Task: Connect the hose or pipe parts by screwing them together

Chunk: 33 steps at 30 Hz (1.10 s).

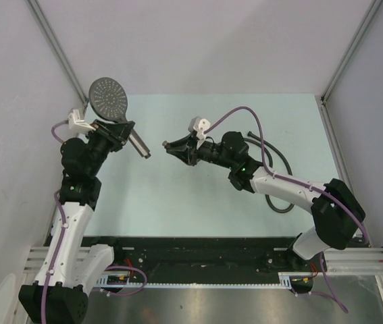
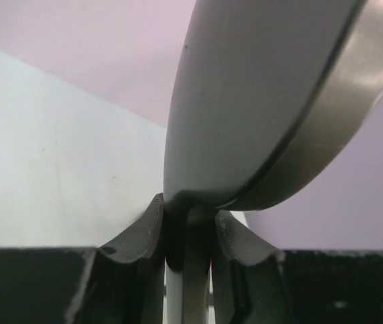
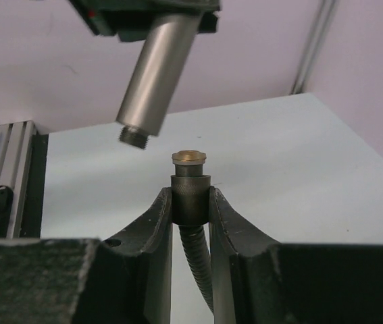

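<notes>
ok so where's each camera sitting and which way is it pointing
top external: above and behind the bases, looking down on the table; shows both arms, left gripper, right gripper.
left wrist: on the left arm, looking along its fingers clamped on the shower head.
right wrist: looks along its fingers gripping the hose end, toward the handle.
shared: top and right wrist both show the handle tip.

Soft, even light all round; the pale worktop (image 1: 198,202) carries only faint shadows. In the left wrist view the shower head (image 2: 259,101) looms blurred, with a bright sheen along its rim. The right wrist view is crisp on the hose (image 3: 190,192) end.
</notes>
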### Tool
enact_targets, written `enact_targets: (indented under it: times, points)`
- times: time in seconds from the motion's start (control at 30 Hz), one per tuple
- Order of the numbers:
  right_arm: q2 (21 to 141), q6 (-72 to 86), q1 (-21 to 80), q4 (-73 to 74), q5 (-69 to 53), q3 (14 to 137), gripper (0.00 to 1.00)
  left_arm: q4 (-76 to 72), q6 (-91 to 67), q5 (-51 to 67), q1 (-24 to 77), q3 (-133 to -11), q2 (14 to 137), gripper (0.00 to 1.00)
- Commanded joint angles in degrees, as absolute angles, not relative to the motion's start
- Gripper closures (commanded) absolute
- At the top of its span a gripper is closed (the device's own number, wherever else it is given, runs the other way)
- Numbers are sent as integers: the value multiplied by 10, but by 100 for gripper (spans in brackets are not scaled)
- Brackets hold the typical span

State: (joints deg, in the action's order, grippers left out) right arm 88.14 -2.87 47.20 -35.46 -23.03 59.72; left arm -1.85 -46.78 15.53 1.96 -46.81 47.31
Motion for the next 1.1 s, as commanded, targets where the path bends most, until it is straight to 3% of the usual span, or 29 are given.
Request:
enact_targets:
  times: [0.0, 0.27, 1.07]
  points:
    - [857, -68, 480, -386, -302, 577, 100, -167, -522, 201, 16, -478, 473, 100]
    - [855, -40, 479, -447, -346, 552, 100, -221, -511, 226, 17, -489, 464, 99]
    - [898, 27, 502, -505, -258, 578, 100, -321, -555, 230, 37, -422, 472, 99]
